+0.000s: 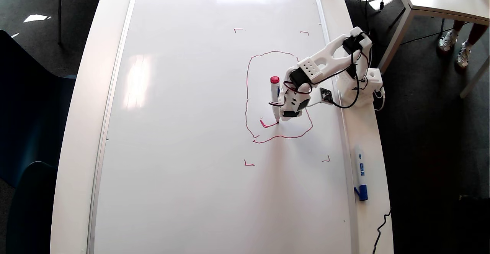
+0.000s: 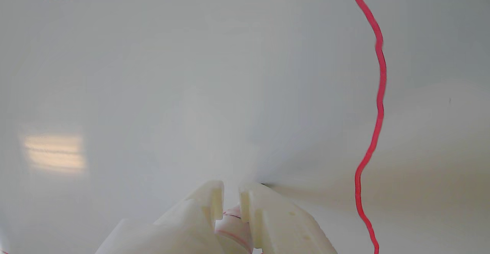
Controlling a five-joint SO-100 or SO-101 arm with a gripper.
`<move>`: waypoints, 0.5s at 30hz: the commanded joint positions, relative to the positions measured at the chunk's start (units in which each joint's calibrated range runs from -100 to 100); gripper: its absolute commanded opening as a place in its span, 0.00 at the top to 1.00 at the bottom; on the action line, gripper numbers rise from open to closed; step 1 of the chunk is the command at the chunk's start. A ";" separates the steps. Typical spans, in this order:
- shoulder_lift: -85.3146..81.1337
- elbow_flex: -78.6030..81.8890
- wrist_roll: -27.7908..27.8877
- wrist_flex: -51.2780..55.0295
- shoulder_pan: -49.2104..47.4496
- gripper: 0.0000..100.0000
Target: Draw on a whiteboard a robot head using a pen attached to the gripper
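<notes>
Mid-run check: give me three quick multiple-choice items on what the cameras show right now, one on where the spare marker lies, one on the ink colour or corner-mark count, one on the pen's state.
1. Where does the blue-capped marker lie in the overhead view?
A. Inside the red outline
B. On the table, right of the whiteboard's frame
C. In the gripper

2. How many small red corner marks surround the drawing?
A. Two
B. Four
C. Six

3. What is the pen doing?
A. Lying flat on the board
B. Capped and off the table
C. Held at the gripper, tip down at a short red stroke

Answers:
1. B: the blue-capped marker lies on the table beside the whiteboard.
2. B: four corner marks frame the robot head.
3. C: the pen stands at the gripper, tip on the stroke.
</notes>
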 commanded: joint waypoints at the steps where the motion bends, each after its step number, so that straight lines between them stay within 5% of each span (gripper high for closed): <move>1: -1.06 1.67 0.14 0.01 0.68 0.99; 15: -1.48 0.95 3.78 0.10 10.11 0.99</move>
